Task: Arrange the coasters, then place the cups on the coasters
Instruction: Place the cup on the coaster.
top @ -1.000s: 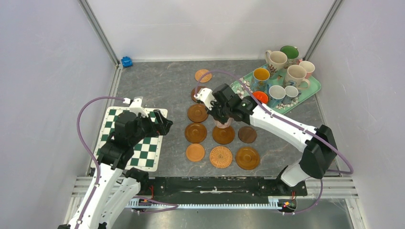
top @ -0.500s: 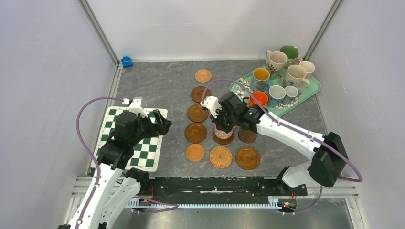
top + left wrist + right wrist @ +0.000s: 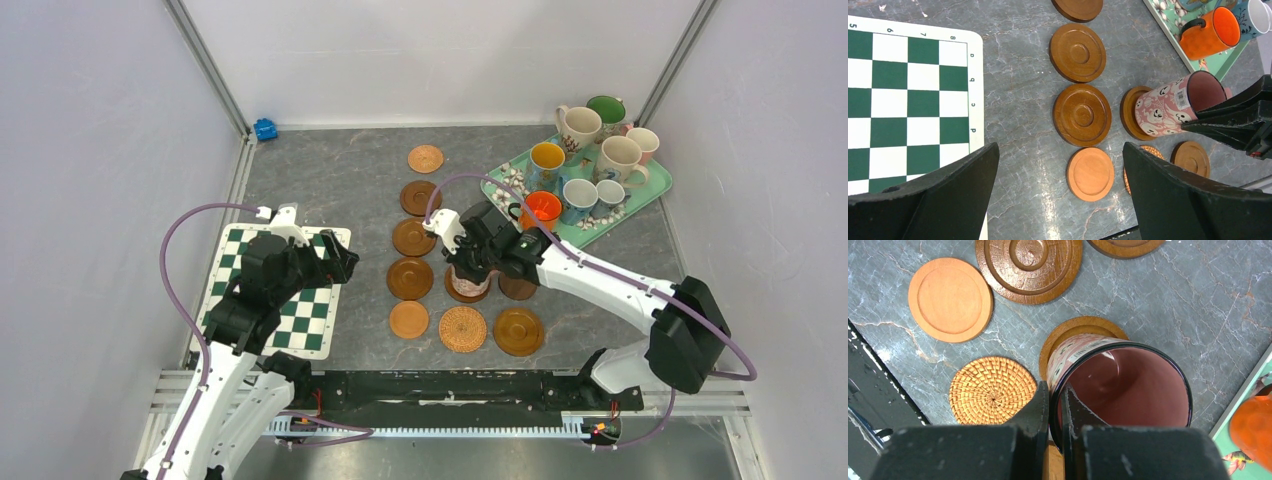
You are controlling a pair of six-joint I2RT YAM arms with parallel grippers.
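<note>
Setting pink patterned mug [image 3: 1120,390] onto middle wooden coaster [image 3: 1068,330]. Right gripper [image 3: 1055,402] pinched tight on mug rim, one finger inside. Tip: seat base flat, centred, then release, lift straight up. Left gripper [image 3: 1060,150] wide open, empty, over chessboard mat [image 3: 908,100].

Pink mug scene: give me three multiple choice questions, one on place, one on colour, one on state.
1. Where is the pink mug? A on the chequered mat; B at a wooden coaster; C on a shelf.
2. The nearest mug on the tray is: A orange; B black; C purple.
3. The left gripper's jaws are: A shut on a coaster; B shut on a mug; C open, empty.
B, the right gripper holds it by the rim over that coaster; A, bright orange from the left wrist; C, its fingers stand wide apart.
</note>
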